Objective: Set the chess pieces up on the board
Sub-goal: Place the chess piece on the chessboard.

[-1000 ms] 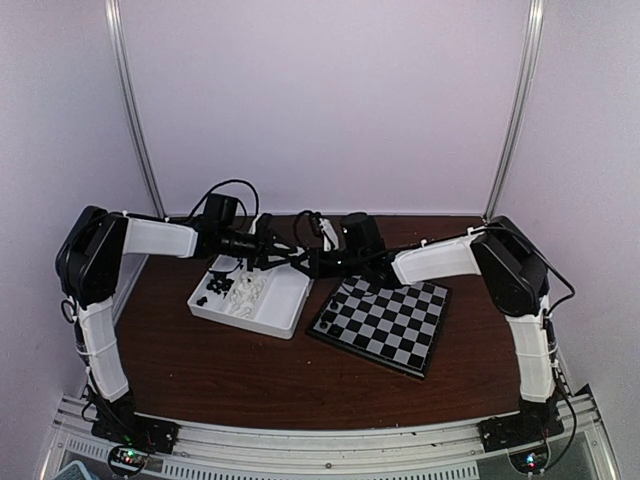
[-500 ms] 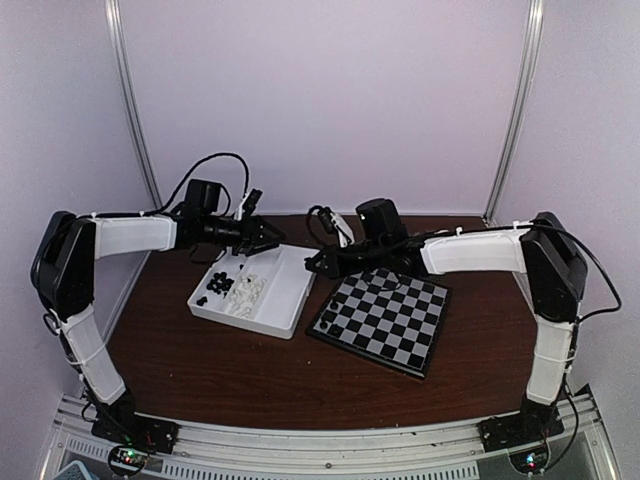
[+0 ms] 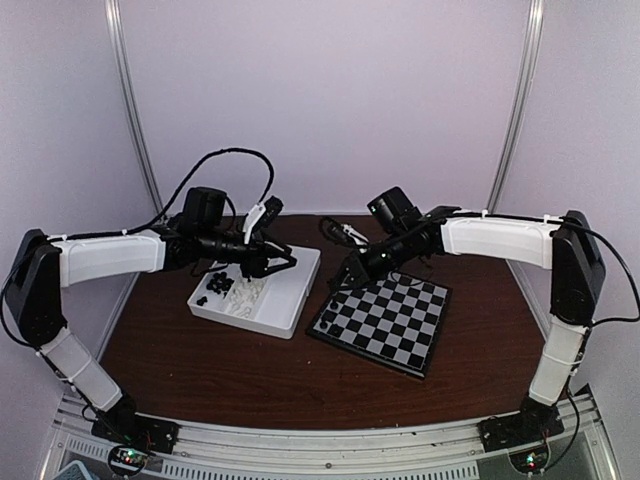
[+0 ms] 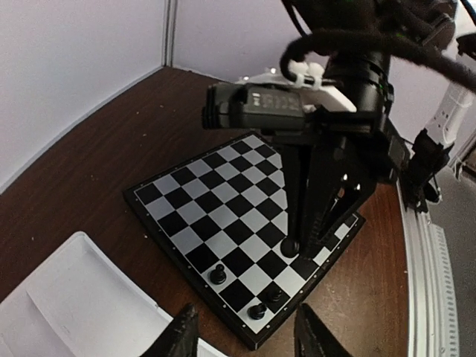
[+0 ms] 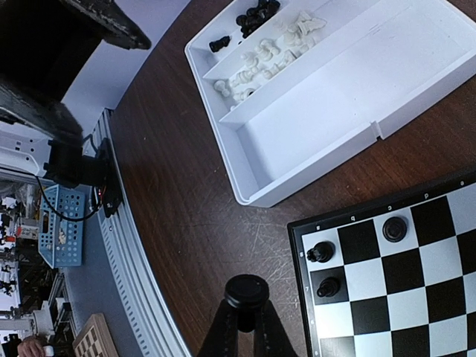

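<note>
The right claw [image 5: 246, 305] is clamped on a black pawn [image 5: 247, 287], which is held at the corner of the board [image 5: 416, 312] nearest the white tray [image 5: 312, 126], where three black chess pieces [image 5: 321, 253] are stood. The left claw [image 4: 245, 331] is held by the tray's far side with its fingers parted and nothing between them. The other black and white men are heaped in two narrow compartments at the tray's end.

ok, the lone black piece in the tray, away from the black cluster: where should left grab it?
Straight down from above: the tray walls block side approaches. The lone black piece seems to lie on its side, clear of the cluster, so the left gripper can probably pinch across its slim middle.
</note>
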Motion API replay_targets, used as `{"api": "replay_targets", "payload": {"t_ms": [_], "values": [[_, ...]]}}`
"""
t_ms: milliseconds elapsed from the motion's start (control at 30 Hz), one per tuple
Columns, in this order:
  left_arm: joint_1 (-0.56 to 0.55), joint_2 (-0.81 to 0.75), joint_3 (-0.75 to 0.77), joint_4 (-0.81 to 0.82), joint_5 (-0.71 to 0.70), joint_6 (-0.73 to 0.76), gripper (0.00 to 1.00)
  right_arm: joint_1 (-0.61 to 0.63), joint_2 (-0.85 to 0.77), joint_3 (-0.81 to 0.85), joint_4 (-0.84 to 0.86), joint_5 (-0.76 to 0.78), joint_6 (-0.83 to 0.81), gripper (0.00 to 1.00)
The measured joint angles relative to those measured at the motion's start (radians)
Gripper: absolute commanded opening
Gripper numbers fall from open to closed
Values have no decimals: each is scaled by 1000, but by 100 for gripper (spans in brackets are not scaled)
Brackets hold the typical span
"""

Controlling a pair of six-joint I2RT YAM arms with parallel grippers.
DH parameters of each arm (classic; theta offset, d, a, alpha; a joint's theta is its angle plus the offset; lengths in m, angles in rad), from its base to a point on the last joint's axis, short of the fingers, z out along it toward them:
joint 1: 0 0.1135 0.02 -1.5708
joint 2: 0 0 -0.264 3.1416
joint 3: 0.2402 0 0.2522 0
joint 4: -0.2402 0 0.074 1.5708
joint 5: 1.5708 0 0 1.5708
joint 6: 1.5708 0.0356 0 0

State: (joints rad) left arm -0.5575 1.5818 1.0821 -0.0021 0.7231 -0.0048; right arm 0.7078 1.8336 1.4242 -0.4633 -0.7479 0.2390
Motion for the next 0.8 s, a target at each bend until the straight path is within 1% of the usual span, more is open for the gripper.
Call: {"api": "replay_targets", "payload": {"t_ms": [100,200,267,333,400,533,633,800], "values": [[-5,1,-38,35,26,164,40,-3,0,31,-69,-23,-23,0],[-47,2,-44,32,20,352,38,-3,0,45,-103,-57,-28,0],[-92,3,-44,31,17,469,39,-5,0,47,-110,-84,-27,0],[-130,8,-45,32,13,554,43,-6,0,47,-109,-111,-23,0],[-149,12,-50,32,12,616,47,-7,0,47,-104,-137,-14,0],[-151,16,-63,29,12,723,50,-7,0,47,-93,-192,6,0],[-151,23,-63,31,1,768,51,-8,0,47,-76,-238,27,0],[-151,53,-60,29,-8,814,51,-8,3,45,-30,-303,59,0]]}}
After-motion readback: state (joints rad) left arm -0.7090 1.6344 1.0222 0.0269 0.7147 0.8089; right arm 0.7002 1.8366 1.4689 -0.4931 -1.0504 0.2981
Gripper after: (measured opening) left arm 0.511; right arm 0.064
